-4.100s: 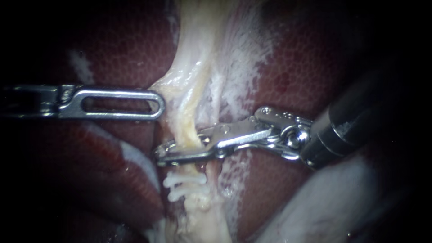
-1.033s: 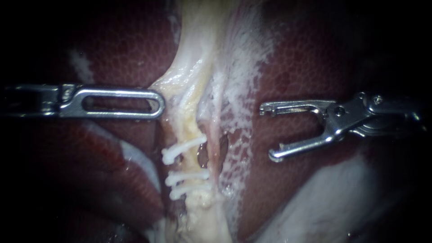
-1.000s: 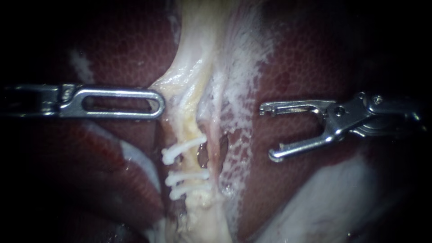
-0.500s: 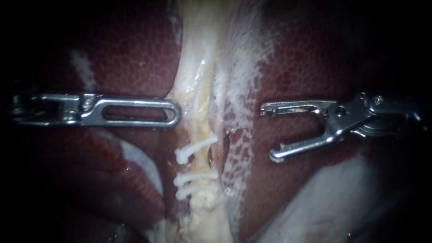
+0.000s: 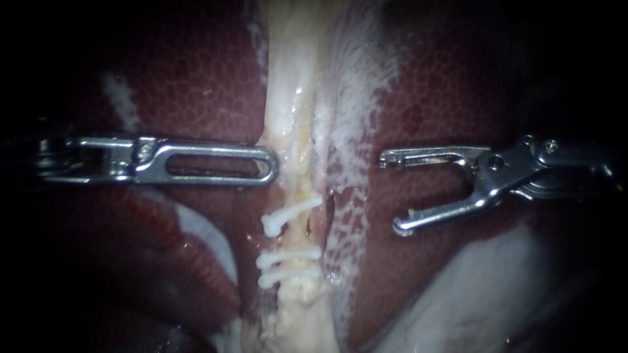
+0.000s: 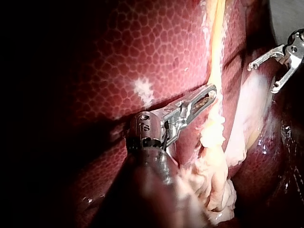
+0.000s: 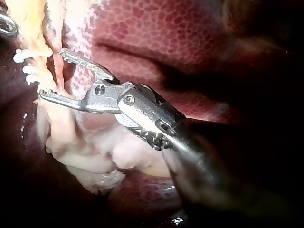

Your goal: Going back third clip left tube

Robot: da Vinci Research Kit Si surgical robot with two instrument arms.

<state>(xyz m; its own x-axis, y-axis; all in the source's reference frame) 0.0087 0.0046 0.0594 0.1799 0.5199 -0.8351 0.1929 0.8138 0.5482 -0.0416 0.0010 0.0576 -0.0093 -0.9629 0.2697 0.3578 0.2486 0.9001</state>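
The pale yellow left tube [image 5: 296, 186] runs down the middle of the endoscope view over the dark red liver [image 5: 163, 78]. Three white clips cross it: a slanted one [image 5: 288, 216] and two more [image 5: 288, 255] close together below. My left instrument [image 5: 269, 163] lies level, its slotted jaws shut on the tissue at the tube's left edge just above the clips; the left wrist view shows its tip [image 6: 209, 93] on that strand. My right instrument [image 5: 390, 193] stands well to the right of the tube, jaws open and empty. In the right wrist view those jaws [image 7: 52, 73] gape near the clips [image 7: 23, 56].
A thinner pinkish strand [image 5: 322, 173] and white webbed tissue [image 5: 353, 98] lie just right of the tube, with a small dark gap [image 5: 329, 208] between them. Pale fatty tissue [image 5: 471, 294] fills the lower right. The right instrument also shows open in the left wrist view [image 6: 280, 61].
The right instrument left the tube, where a third clip now sits, and has held still, open, at the right. The left instrument has moved right with its tissue, and the tube has straightened.
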